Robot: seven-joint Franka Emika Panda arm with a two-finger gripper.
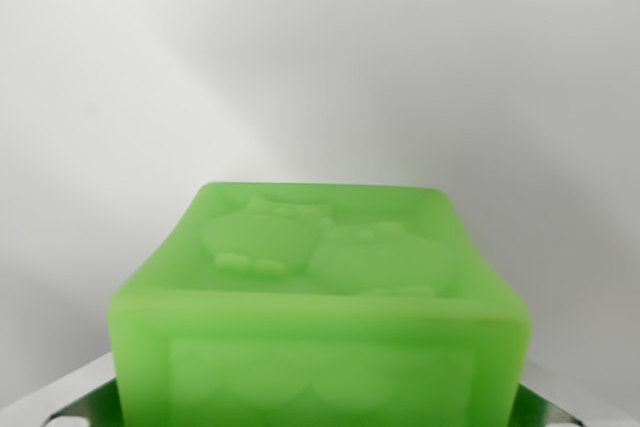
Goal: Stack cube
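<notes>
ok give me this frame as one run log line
view: wrist | object: translucent green cube with raised cartoon animal relief fills lower frame | gripper: metal parts at bottom corners, jaw state unclear | second cube: not visible | backdrop: plain white surface

The place cannot be told for sure: it looks like a bare test or lab setup. All that shows behind is a plain, smooth white surface with soft grey shadows, evenly lit. A translucent green moulded plastic cube with raised cartoon shapes fills the foreground.
</notes>
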